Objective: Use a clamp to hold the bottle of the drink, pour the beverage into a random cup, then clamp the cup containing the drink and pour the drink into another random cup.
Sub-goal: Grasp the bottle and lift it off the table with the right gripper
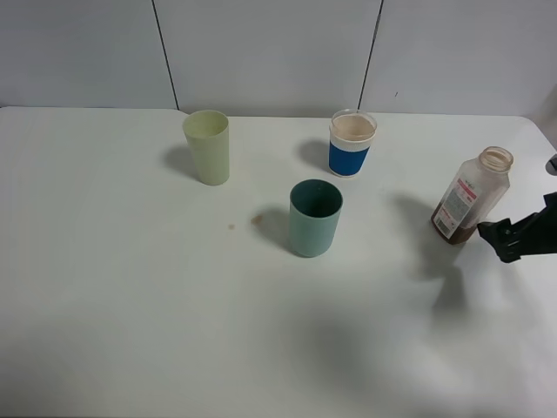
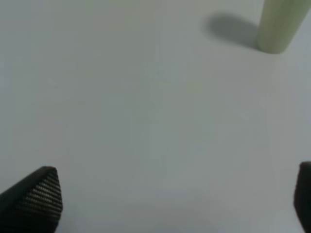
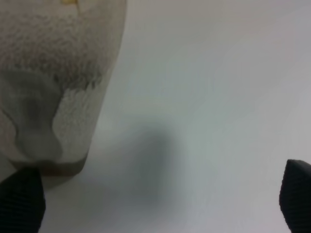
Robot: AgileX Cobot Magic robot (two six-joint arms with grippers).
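Fingers [image 1: 500, 237] apart beside bottle [image 1: 476, 192], beverage [image 1: 452, 232] low

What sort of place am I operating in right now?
Probably a lab test bench: a bare white table, a plain grey panelled wall behind it, and an uncapped drink bottle set out as a prop.

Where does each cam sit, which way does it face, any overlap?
Exterior high: mounted high, looks down on the table; right gripper shows beside the bottle.
Left wrist: on the left arm, faces across table to the pale yellow-green tumbler; open left gripper shows.
Right wrist: on the right arm, close on the bottle's base; open right gripper shows.
Shared: tumbler in exterior and left wrist; bottle in exterior and right wrist.
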